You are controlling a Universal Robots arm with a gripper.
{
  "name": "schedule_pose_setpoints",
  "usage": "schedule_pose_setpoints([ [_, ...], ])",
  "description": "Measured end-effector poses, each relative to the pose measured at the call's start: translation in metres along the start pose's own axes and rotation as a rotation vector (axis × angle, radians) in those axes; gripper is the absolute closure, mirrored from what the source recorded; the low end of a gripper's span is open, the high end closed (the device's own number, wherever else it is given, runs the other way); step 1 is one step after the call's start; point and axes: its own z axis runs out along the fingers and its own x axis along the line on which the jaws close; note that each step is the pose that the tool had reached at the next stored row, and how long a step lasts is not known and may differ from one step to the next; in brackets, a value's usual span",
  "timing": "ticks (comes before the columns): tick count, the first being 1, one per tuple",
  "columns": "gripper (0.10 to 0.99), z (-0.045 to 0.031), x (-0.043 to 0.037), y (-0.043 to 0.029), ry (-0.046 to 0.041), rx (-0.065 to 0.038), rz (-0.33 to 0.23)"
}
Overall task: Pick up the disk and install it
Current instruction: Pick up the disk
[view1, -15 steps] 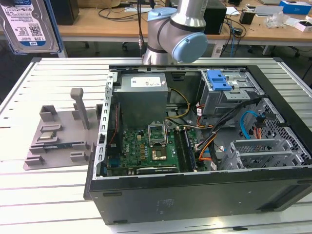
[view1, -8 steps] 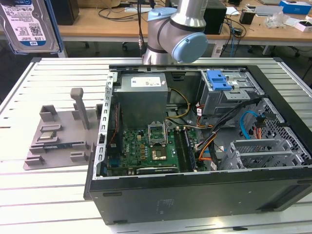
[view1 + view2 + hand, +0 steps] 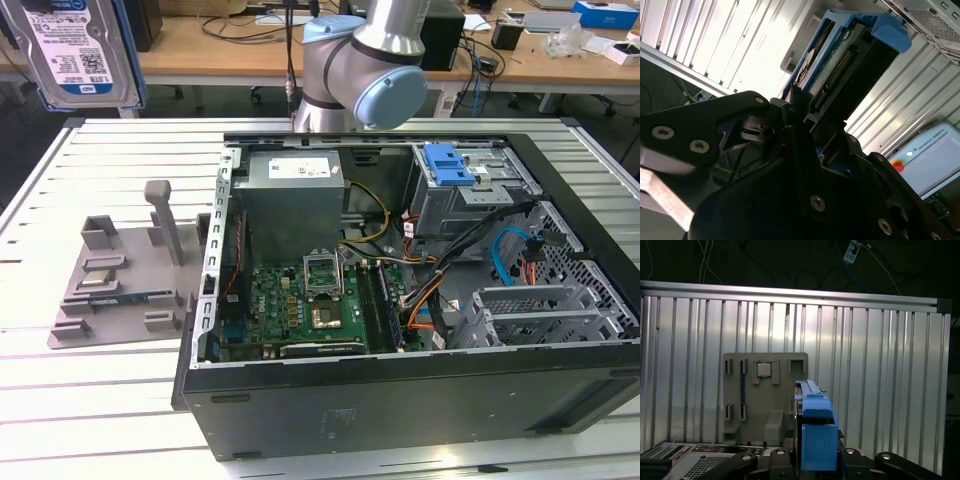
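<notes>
The disk (image 3: 75, 50) hangs high at the exterior view's upper left, close to the camera, its white-and-blue label facing out inside the blue carrier rail. In the first wrist view the disk (image 3: 815, 432) stands on edge between my black fingers, well above the table. My gripper (image 3: 814, 456) is shut on it. In the second wrist view the disk's (image 3: 850, 55) connector edge and blue rail stick out beyond my gripper (image 3: 807, 117), whose jaws clamp its flat sides.
The open computer case (image 3: 300, 425) lies on the slatted metal table (image 3: 90, 380), with a grey drive cage (image 3: 455, 200), power supply (image 3: 295, 190) and motherboard (image 3: 300, 300) inside. A grey parts fixture (image 3: 120, 280) lies left of the case and below the disk, the fixture (image 3: 765, 390).
</notes>
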Motion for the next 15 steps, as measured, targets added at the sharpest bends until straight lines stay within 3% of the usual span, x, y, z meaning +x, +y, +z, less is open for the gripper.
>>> schedule_pose_setpoints([
  [3,0.722,-0.0001,0.0007,-0.0129,-0.0001,0.0,0.0],
  [11,0.722,-0.0004,0.002,-0.0377,-0.0001,0.0,0.0],
  [12,0.722,-0.0005,0.0023,-0.0445,0.0,0.0,0.0],
  [15,0.722,-0.0007,0.0029,-0.0555,0.0,0.0,0.0],
])
